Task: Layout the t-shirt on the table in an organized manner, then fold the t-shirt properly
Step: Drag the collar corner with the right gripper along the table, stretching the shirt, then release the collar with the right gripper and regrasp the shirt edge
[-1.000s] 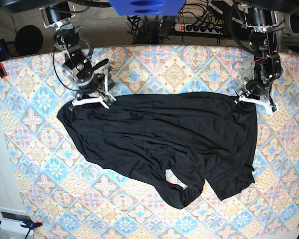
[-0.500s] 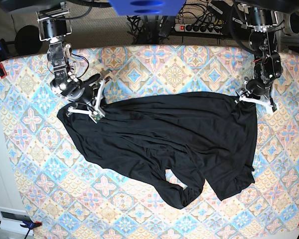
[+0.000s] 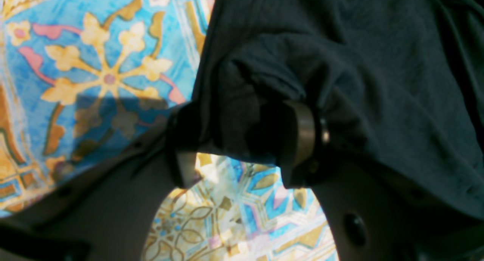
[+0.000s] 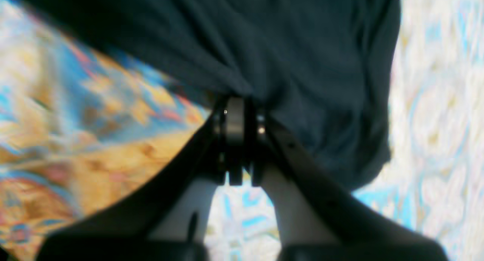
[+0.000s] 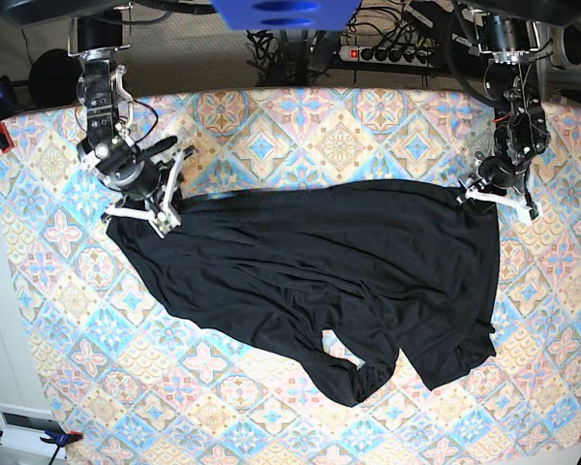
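the right gripper (image 4: 238, 140) has its jaws pinched right together, a small tuck of the t-shirt (image 5: 320, 271) caught between them; in the right wrist view the black cloth gathers into tight creases where it enters the metal pads. in the base view this gripper (image 5: 140, 208) sits at the garment's far corner on that view's left, raised above the table (image 5: 300, 116).

the left gripper (image 3: 245, 143) stands half open, with a thick roll of the same black fabric bunched between its two fingers (image 3: 302, 134). the cloth bulges out over and around them, but it is not clamped on the shirt. in the base view it (image 5: 494, 194) stands at the opposite far corner, on that view's right.

between the two grippers the shirt's far edge runs nearly straight across the table, a little slack. from there the cloth spreads toward the near side in a rough, lopsided sheet: soft, matte, plain black, with shallow ripples. its near edge slants, and one part ends in a curled, looped fold near the middle of the near side, with a squarer flap beside it on the right.

the table's covering is smooth and flat, printed in diamond medallions of blue, pink, cream and ochre. up close the left wrist view shows a yellow flower shape on bright blue just beside the shirt's edge.
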